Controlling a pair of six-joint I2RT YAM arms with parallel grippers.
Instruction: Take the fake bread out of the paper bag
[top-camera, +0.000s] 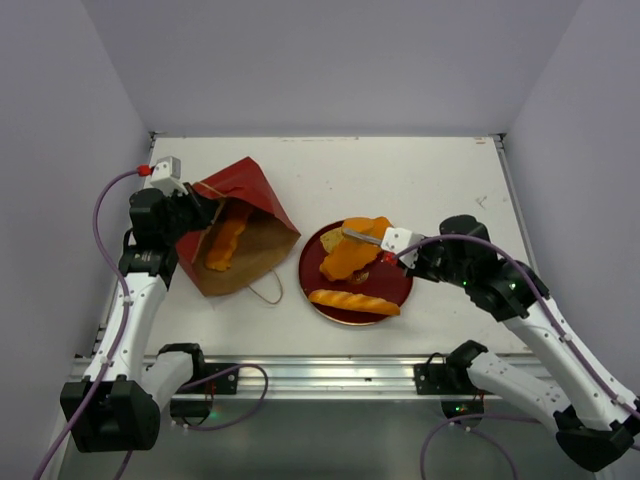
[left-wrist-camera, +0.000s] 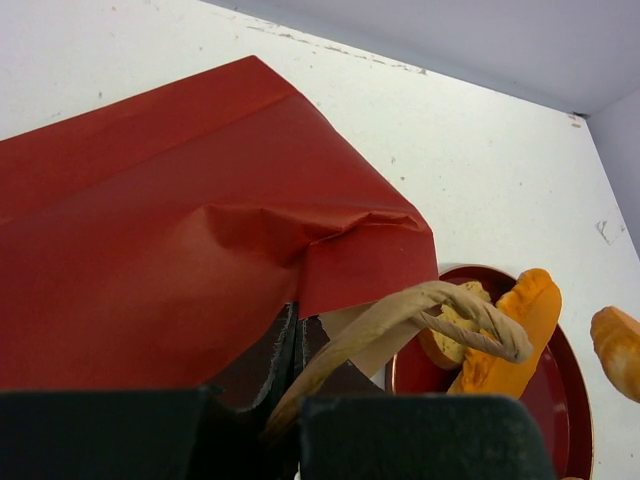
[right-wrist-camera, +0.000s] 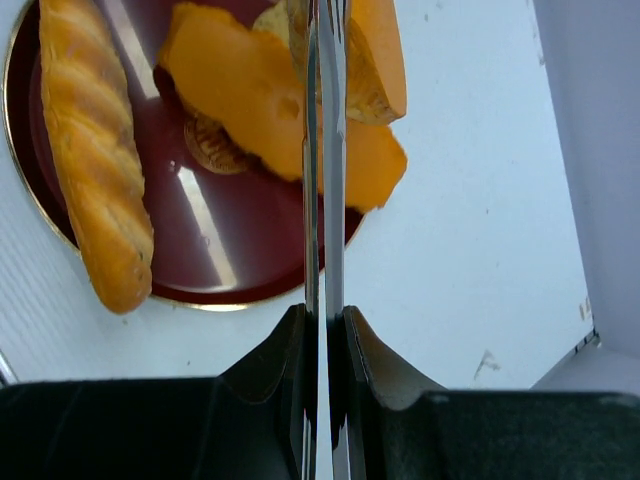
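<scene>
At the near side of the red plate (top-camera: 388, 284) a long twisted loaf (top-camera: 352, 301) is laid, and orange bread pieces (top-camera: 350, 260) are piled just beyond it. Over these a thin metal tool (top-camera: 362, 236) is clenched in the right gripper (top-camera: 392, 241). To the left, the paper bag (top-camera: 255, 195) is seen on its side, its rim pinched tight by the left gripper (top-camera: 196, 214), with a wavy loaf (top-camera: 224, 246) inside.
</scene>
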